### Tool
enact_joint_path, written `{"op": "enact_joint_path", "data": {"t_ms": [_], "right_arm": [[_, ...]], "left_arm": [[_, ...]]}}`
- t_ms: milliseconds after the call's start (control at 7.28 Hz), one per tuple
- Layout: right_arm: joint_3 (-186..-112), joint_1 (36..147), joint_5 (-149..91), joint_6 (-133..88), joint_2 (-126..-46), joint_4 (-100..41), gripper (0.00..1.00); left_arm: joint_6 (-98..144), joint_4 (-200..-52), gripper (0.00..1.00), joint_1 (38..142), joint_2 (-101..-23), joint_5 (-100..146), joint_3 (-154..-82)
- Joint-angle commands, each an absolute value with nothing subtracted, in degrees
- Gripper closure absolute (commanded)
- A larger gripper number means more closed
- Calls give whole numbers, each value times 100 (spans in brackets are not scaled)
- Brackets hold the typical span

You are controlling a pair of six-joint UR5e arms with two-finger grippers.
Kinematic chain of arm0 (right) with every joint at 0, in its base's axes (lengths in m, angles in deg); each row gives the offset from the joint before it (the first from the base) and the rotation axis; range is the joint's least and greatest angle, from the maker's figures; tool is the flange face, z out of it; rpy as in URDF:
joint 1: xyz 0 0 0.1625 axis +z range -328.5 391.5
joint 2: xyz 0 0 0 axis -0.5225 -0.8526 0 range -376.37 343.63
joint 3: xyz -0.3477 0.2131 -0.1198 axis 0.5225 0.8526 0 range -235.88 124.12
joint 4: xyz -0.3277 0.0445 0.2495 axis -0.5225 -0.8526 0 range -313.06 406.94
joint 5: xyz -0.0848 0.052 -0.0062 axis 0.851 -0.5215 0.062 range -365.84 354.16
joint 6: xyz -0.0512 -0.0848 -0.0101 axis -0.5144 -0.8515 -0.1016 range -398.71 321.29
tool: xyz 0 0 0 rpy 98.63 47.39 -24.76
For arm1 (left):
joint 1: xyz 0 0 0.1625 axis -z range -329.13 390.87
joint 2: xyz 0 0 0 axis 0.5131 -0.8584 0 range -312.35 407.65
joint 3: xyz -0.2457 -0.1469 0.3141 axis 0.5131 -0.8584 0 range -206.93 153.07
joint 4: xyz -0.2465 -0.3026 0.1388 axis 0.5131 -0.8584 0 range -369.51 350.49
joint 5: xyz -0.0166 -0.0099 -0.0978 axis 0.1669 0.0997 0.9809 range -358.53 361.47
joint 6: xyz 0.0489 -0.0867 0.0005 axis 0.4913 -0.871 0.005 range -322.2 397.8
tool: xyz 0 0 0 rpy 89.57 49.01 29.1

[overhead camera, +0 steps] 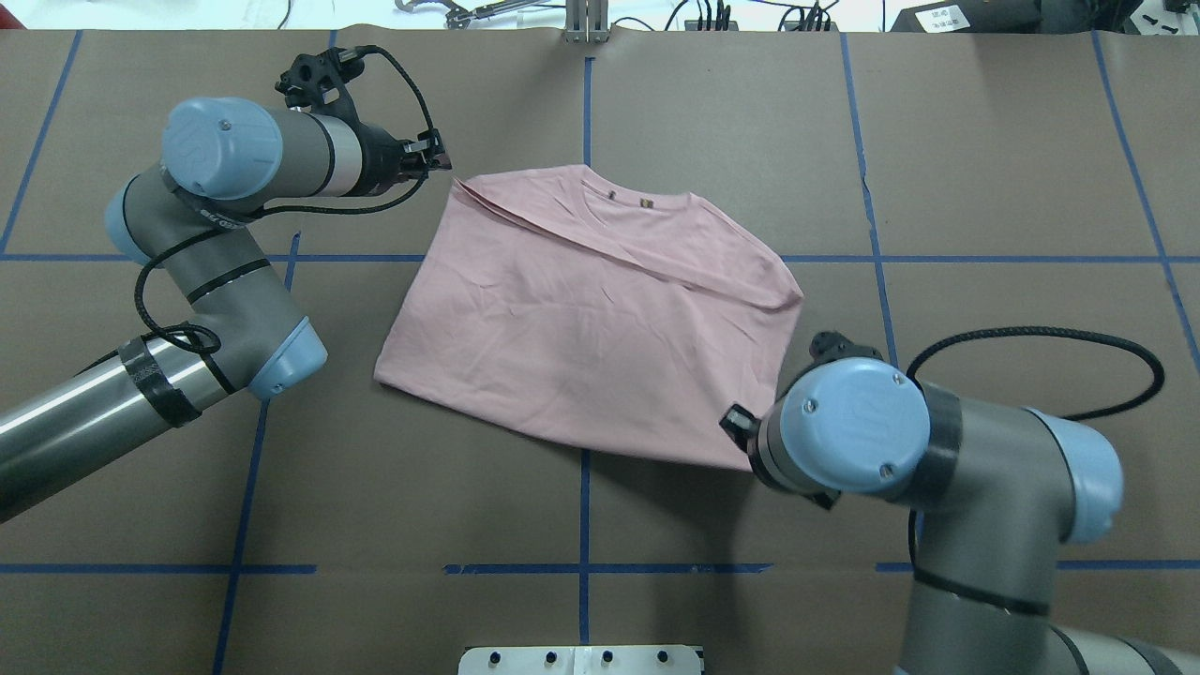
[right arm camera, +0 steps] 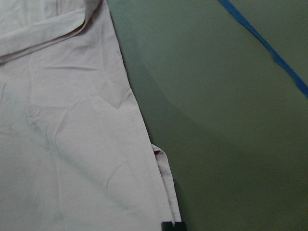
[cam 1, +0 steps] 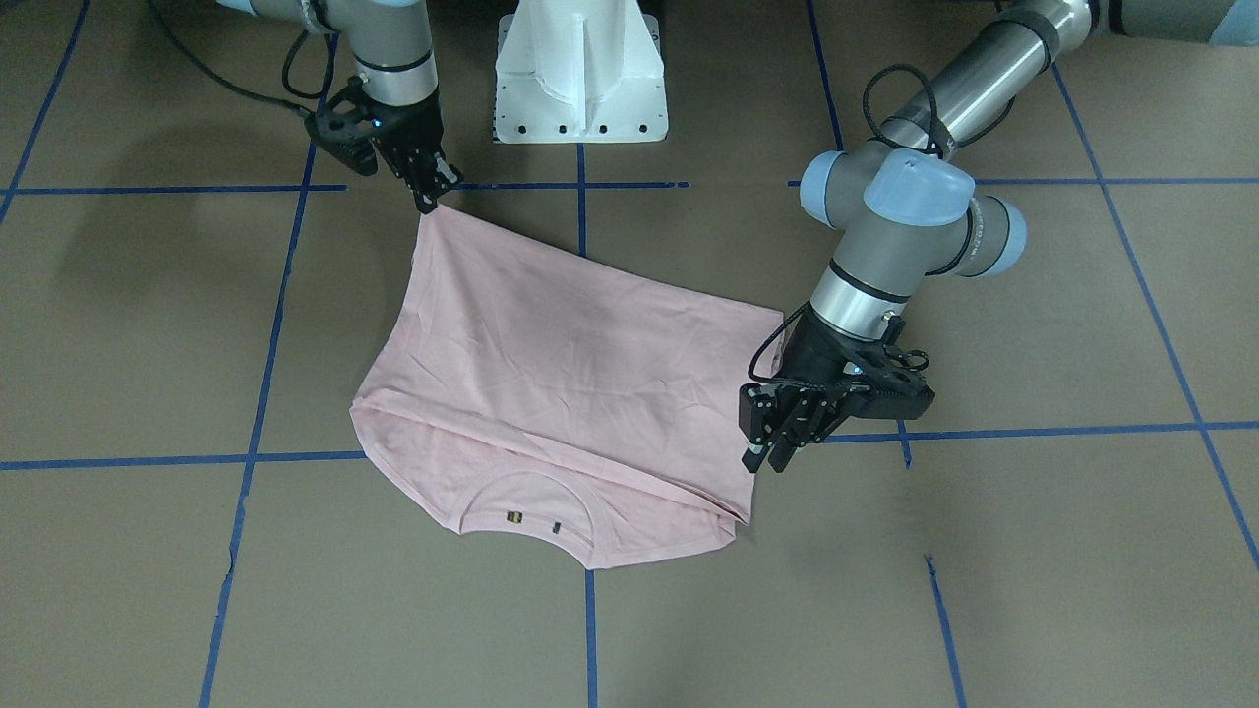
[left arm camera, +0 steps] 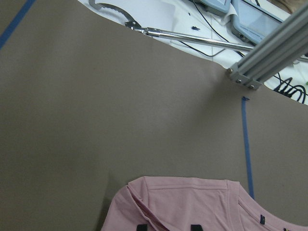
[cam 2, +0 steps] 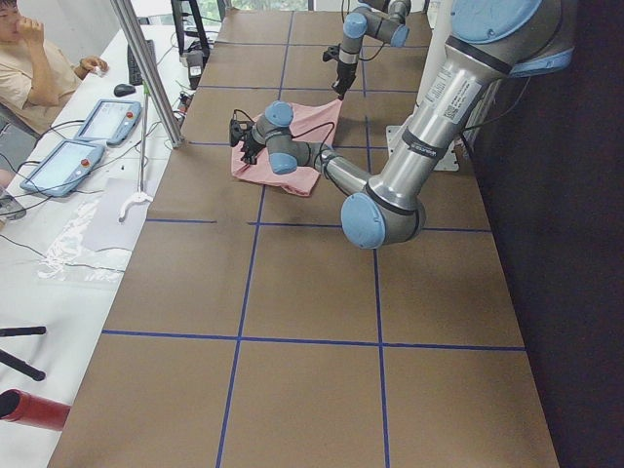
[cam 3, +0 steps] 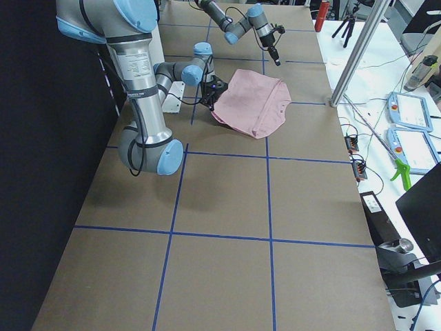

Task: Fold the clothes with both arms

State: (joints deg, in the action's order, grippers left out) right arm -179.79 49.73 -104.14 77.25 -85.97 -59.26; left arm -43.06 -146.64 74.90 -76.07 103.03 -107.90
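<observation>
Close to the robot's base, at the 5 o'clock corner of the T-shirt [overhead camera: 581, 319] as the overhead view lays it out, the right pincer [cam 1: 431, 197] is clamped on the cloth. The front-facing view shows that corner drawn up to a point between its fingers. The overhead view cannot show this, because the right arm's wrist cap [overhead camera: 853, 422] covers the pincer. The right wrist view adds one dark tip at the hem's edge, with a small curl of cloth beside it.

The T-shirt lies plain pink side up at the middle of the counter [overhead camera: 984, 141], rumpled. Its long axis runs from about 9:30 to 3:30, a fold ridge crosses its far part, and the collar [overhead camera: 637, 199] sits at 12 o'clock.

Farther out, the left pincer [cam 1: 767, 458] is just beside the 11 o'clock corner. Its fingers look parted and hold nothing, and the cloth lies toward 4 o'clock from it. The left arm is the nearer one to the collar end, so a grasp there is probably its job. The left wrist view shows the layered fold at that corner from close by.
</observation>
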Motion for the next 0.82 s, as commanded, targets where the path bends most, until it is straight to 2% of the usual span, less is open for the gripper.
{"op": "enact_joint_path", "data": {"t_ms": [0,137,275,412,550,687], "right_arm": [[-18595,4470,-11311,7775,-8869,-6845,100],[-18587,4077,-11368,7818,-9079,-6838,100],[-18604,3951,-11369,7758,-9221,-6759,38],[-18613,3915,-11369,7809,-9205,-6759,0],[-18787,3941,-11360,7801,-9170,-6759,0],[-18867,4472,-11334,7766,-9074,-6750,0]], "left_arm": [[-4393,-14654,58,7464,-7592,11016,-11190],[-4664,-14601,57,7429,-7592,11280,-11270],[-5023,-14601,1,7411,-7549,11509,-11506],[-5209,-14575,0,7150,-7148,11441,-12091],[-5785,-14253,0,6817,-6839,11093,-12576],[-5878,-13527,9,6309,-6801,10671,-12781]]}}
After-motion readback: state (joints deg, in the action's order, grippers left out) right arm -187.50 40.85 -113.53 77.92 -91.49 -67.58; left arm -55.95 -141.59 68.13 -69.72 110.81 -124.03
